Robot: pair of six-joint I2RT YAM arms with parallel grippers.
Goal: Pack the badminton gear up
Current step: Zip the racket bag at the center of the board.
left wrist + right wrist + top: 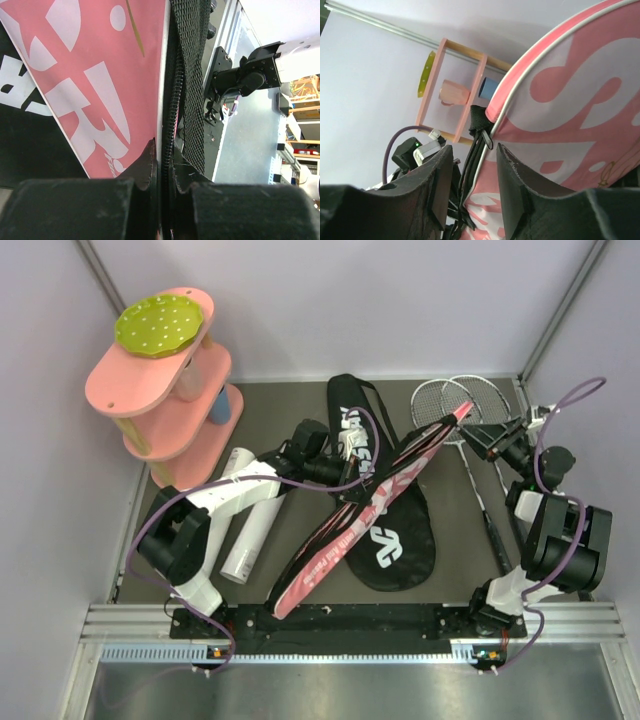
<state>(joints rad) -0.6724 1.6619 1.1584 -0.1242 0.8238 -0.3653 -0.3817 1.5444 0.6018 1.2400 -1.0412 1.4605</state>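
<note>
pink-and-black bag (385, 540), white tube (250, 535), pink shelf (150, 390)

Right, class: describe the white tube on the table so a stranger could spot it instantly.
Start at the pink tiered shelf in the back left corner. Nearer the arms, beside the left arm, the white tube lies on its side. Unlike the flat pink-and-black bag to its right, it is a plain round cylinder.

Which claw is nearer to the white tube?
Left. The left claw pinches the bag just right of the white tube; the right claw is far right, at the bag's round end.
</note>
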